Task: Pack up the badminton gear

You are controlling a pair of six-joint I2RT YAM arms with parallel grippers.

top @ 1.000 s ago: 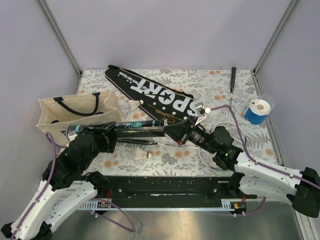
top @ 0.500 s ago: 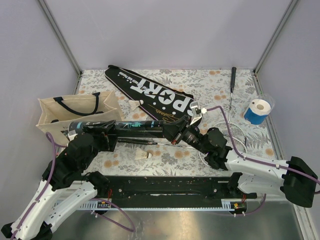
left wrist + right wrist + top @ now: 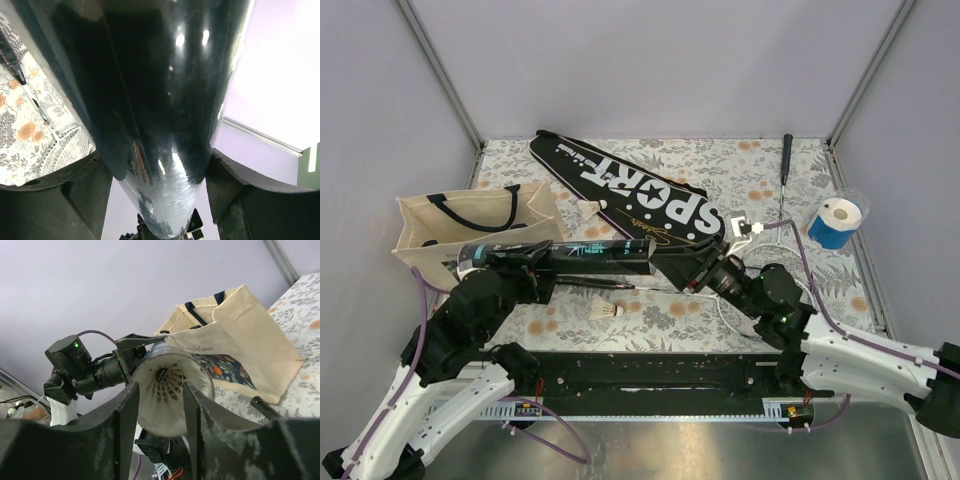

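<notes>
My right gripper point(image 3: 672, 264) has backed off. Half a second ago it was pushed further left against the open end of the tube point(image 3: 585, 256); now it sits a little more toward the right of the overhead frame, just beside that end. The tube has hardly moved and spans the centre-left, clamped near its left end by the left gripper point(image 3: 525, 268). In the right wrist view my fingers are opening on both sides of the tube's open end, with a shuttlecock point(image 3: 162, 382) inside, so I judge the push did not seat it and I must line up again. A loose shuttlecock point(image 3: 610, 313) lies on the table just below the tube, and the racket point(image 3: 785, 165) and cover point(image 3: 630, 190) are not yet packed.
</notes>
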